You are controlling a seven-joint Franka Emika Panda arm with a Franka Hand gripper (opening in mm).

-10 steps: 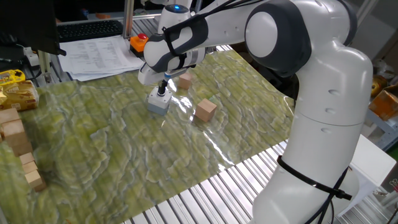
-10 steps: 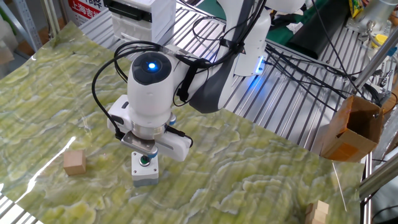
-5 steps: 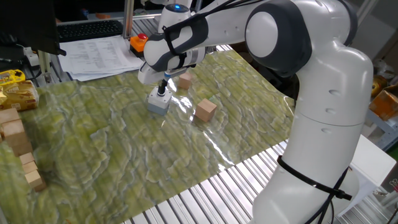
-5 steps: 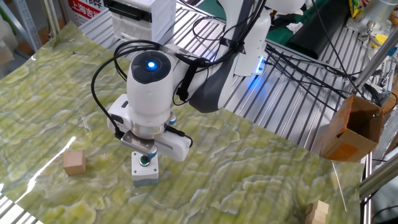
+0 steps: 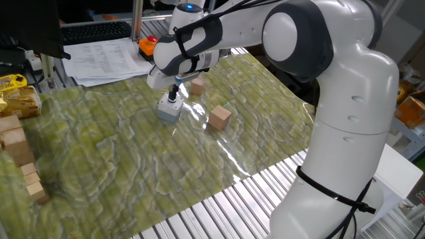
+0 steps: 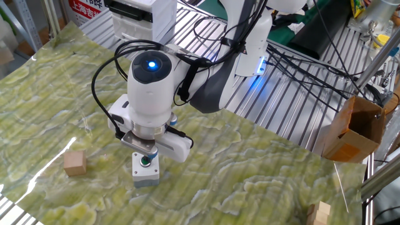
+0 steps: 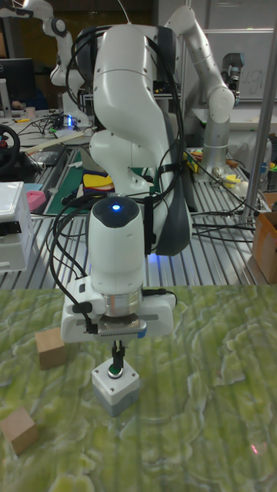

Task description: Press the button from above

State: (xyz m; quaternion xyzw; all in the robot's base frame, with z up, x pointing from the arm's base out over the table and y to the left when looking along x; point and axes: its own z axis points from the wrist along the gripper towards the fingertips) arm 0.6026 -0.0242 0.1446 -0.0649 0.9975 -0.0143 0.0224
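Button (image 7: 115, 372) sits in its grey box (image 7: 116, 390) on the green mat (image 5: 133, 153), right under my gripper (image 7: 117, 360). Fingers look pressed together, tips touching the button from above.

Two wooden cubes (image 5: 220, 117) (image 5: 197, 86) lie apart on the green mat (image 5: 119, 153) (papers (image 5: 106, 58) behind).

My gripper (image 7: 117, 358) fingertip gap: too small to tell in any view. Button (image 6: 145, 162) partly hidden under my fingers in other fixed view. Wooden cube (image 6: 322, 213) cut by bottom edge. Orange box (image 5: 147, 46) in plain view beside my arm.
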